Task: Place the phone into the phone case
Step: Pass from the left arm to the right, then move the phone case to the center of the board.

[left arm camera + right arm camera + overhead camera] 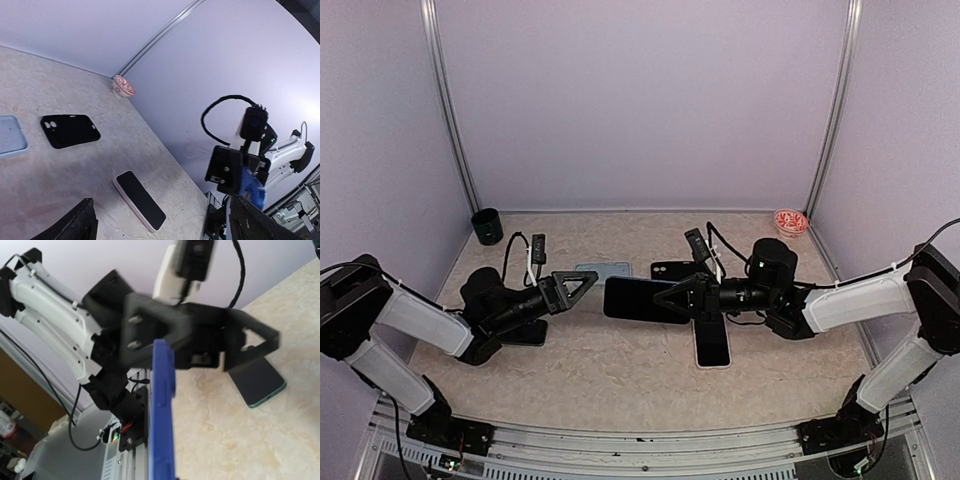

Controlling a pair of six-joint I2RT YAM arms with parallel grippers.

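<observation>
My right gripper [672, 297] is shut on a blue-edged phone [632, 298] and holds it upright on its long edge above the table's middle. In the right wrist view the phone [162, 415] shows edge-on. My left gripper [582, 285] is open and empty, its tips just left of the held phone. Its fingers [75, 225] stand wide apart in the left wrist view. A black phone case [672, 270] and a light blue case [603, 272] lie on the table behind the grippers. Both show in the left wrist view, the black case [69, 130] and the light blue case [10, 136].
A white-edged phone [712, 345] lies screen up below the right gripper; it also shows in the left wrist view [140, 200]. A dark phone [257, 382] lies under the left arm. A dark cup [487, 226] stands back left, a red-patterned bowl [790, 221] back right.
</observation>
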